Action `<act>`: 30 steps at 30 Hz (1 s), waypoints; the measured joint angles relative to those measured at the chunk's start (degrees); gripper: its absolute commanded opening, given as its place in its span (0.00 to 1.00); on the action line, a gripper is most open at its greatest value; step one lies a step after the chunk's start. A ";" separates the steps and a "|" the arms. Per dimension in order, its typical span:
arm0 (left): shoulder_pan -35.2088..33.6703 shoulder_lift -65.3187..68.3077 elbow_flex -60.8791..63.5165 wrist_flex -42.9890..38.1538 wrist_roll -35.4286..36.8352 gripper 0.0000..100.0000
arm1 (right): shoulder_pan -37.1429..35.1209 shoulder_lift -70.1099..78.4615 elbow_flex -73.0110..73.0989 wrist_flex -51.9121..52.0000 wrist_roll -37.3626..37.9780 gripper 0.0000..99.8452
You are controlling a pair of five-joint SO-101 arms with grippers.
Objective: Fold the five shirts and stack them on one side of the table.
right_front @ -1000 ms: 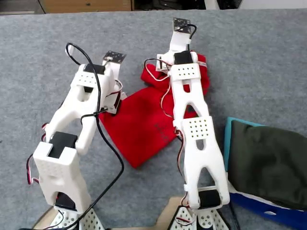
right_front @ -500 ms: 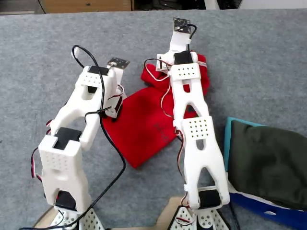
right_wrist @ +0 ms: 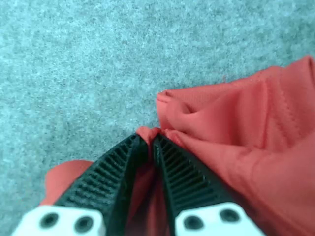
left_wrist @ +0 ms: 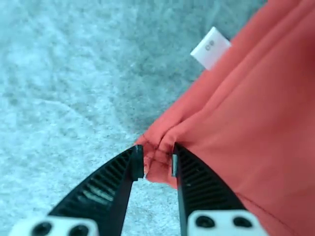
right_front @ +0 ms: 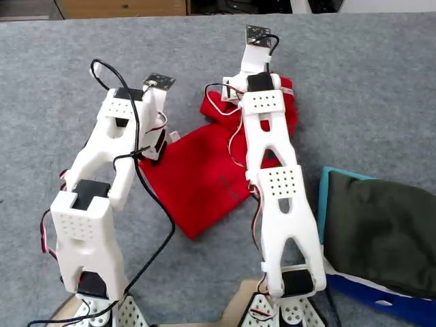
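A red shirt [right_front: 197,184] lies crumpled on the grey carpeted table between the two arms. My left gripper [left_wrist: 157,162] is part open around the shirt's left corner [left_wrist: 162,147], low over the carpet, and a white tag [left_wrist: 210,47] sticks out of the hem beyond it. In the high view this gripper [right_front: 158,144] sits at the shirt's left edge. My right gripper [right_wrist: 150,142] is shut on a bunched fold of the red shirt [right_wrist: 236,147] at its far end; from above, the arm [right_front: 262,102] covers that part.
A stack of folded shirts, dark green [right_front: 381,231] on top and blue [right_front: 381,300] below, lies at the right near edge. A black cable [right_front: 146,197] loops over the left arm. Bare carpet [right_front: 368,88] spreads to the far left and far right.
The left arm shifted slightly toward the near right, then back to the far left, while the shirt stayed in place. The right arm has stayed still.
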State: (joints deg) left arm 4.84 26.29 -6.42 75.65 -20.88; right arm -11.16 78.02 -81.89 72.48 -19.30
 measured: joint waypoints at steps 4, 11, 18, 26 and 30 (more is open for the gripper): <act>0.00 0.26 0.00 0.00 -0.35 0.11 | 0.00 0.00 0.00 0.00 0.00 0.01; 0.00 0.26 0.00 0.00 -0.35 0.11 | 0.00 0.00 0.00 0.00 0.00 0.01; 0.00 0.26 0.00 0.00 -0.35 0.10 | 0.00 0.00 0.00 0.00 0.00 0.01; 0.00 0.26 0.00 1.76 -0.35 0.03 | 0.00 0.00 0.00 0.00 0.00 0.01; 0.00 0.26 0.00 1.85 -0.35 0.02 | 0.00 0.00 0.00 0.00 0.00 0.01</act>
State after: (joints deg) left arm 4.84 26.55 -6.42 77.49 -21.23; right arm -11.16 78.02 -81.89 72.48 -19.30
